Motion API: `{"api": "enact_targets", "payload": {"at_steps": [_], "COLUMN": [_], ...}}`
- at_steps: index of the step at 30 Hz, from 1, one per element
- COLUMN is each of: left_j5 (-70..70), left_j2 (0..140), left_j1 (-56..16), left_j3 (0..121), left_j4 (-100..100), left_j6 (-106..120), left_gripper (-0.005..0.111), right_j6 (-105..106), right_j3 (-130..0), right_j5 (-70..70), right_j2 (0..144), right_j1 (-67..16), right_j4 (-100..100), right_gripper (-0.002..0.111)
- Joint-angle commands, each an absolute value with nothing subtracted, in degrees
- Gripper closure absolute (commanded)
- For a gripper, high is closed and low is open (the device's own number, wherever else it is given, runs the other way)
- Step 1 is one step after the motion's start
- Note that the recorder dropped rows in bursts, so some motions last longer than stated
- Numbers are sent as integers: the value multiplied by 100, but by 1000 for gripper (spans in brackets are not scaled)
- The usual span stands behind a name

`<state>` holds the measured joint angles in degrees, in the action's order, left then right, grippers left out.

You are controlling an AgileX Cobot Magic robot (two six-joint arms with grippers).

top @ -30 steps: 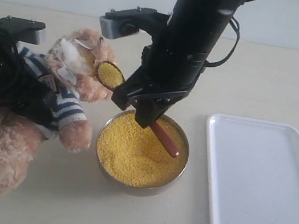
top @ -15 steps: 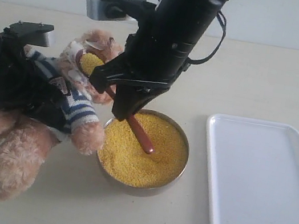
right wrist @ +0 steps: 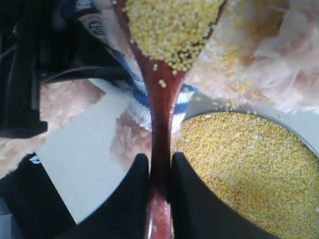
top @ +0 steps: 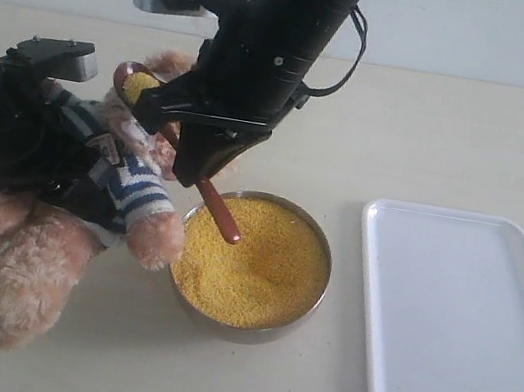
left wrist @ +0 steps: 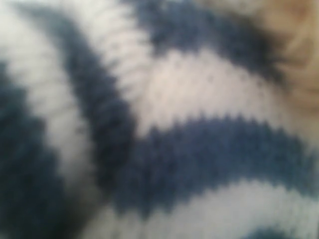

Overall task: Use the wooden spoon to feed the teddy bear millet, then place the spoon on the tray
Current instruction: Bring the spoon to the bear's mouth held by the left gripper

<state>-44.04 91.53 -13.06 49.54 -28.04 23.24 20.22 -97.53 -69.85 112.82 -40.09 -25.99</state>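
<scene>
The teddy bear (top: pixel 19 280) leans upright at the left, and its striped shirt (left wrist: pixel 199 149) fills the left wrist view. My left gripper (top: pixel 81 186) is buried in that shirt and holds the bear's torso; its fingers are hidden. My right gripper (top: pixel 191 155) (right wrist: pixel 160 160) is shut on the handle of the wooden spoon (top: pixel 222 222) (right wrist: pixel 162 99). The spoon's bowl, heaped with millet (top: pixel 139 87) (right wrist: pixel 172 25), is at the bear's face, which the arm mostly hides. More millet (top: pixel 250 265) fills the metal bowl (top: pixel 326 246). The white tray (top: pixel 455 311) lies to the right.
The metal bowl sits just right of the bear's paw (top: pixel 155 238), under the spoon's handle end. A strip of bare beige table (top: pixel 328 370) separates bowl and tray. The right arm (top: pixel 282 27) crosses above the bear's head.
My right gripper has carried the loaded spoon a little to the left, with its bowl still at the bear's face. The bear and left arm shifted slightly right early on, then held still.
</scene>
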Motion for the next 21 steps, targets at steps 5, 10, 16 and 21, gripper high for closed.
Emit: {"api": "enact_targets", "payload": {"at_steps": [5,10,16,21], "left_j5": [-4381,-4381,-4402,-4436], "left_j2": [9126,9126,9126,9126], "left_j1": [-1320,-1320,-1320,-1320], "left_j3": [4934,4934,4934,4934], "left_j4": [-2897,-2897,-2912,-2912], "left_j6": [2354,2354,2354,2354], "left_gripper": [103,103,103,103], "right_j6": [1815,1815,1815,1724], "right_j3": [-9890,-9893,-9971,-10114], "right_j5": [-6996,-6996,-6996,-6996], "right_j2": [11526,11609,11608,11673], "right_j1": [-3981,-3981,-3981,-3981], "right_j4": [-2484,-2495,-2505,-2526], "right_gripper": [109,109,109,109]}}
